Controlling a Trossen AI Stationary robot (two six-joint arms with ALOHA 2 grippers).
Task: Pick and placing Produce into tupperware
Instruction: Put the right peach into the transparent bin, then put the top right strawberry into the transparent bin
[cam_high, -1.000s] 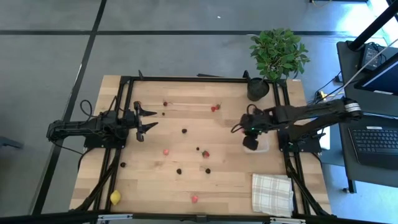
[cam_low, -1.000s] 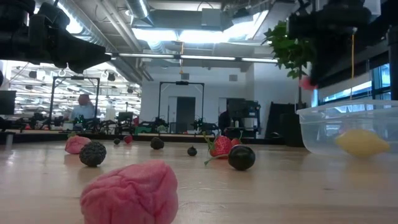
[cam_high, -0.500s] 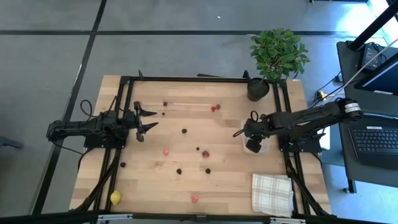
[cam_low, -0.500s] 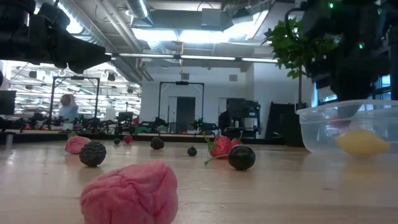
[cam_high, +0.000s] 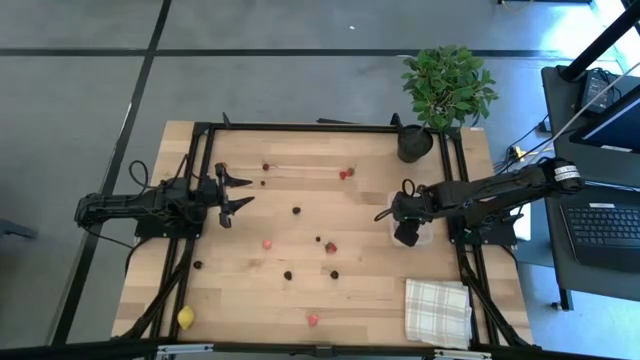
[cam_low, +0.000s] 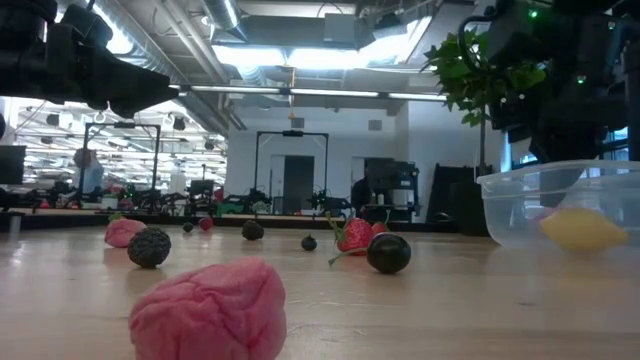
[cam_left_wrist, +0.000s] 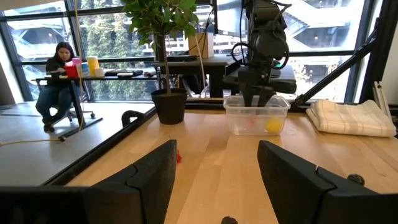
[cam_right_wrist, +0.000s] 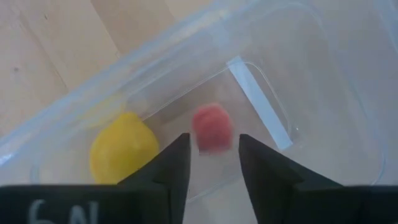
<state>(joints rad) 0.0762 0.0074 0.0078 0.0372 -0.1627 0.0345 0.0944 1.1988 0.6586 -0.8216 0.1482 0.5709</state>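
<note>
Inside the small clear plastic tub (cam_right_wrist: 205, 112) lie a round pink-red berry piece (cam_right_wrist: 211, 126) and a yellow lemon-like piece (cam_right_wrist: 123, 148), the berry just beside the lemon. My right gripper (cam_right_wrist: 210, 163) hangs directly over that tub, fingers apart with nothing between them. My left gripper (cam_high: 240, 190) waits well away from the tub, its fingers spread too, with the other small red and dark fruit pieces (cam_high: 331, 247) scattered on the wooden table (cam_high: 300, 160) between it and the tub.

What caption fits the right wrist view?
Right claw, open, above the tupperware, which holds a yellow lemon and a red berry.
</note>
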